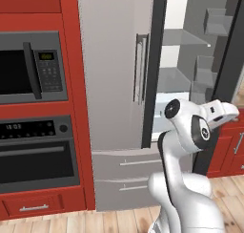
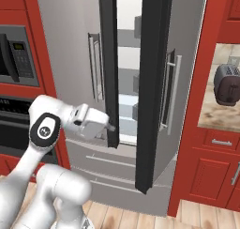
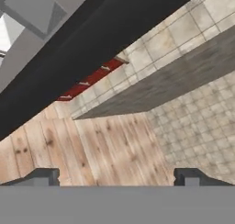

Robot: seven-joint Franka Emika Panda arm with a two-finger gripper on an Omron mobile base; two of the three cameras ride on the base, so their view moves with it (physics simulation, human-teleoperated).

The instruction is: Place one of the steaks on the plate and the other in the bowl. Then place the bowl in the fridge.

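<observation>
The fridge (image 2: pixel 140 82) stands tall and upright, its right door swung open edge-on and grey shelves (image 1: pixel 183 38) showing inside. The hand's fingers (image 3: pixel 43 176) sit wide apart, holding nothing, above the wooden floor (image 3: pixel 101 145).

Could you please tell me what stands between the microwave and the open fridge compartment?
In the left base view, a red cabinet panel and the fridge's shut grey left door, with its vertical bar handle, stand between the microwave and the open compartment.
</observation>
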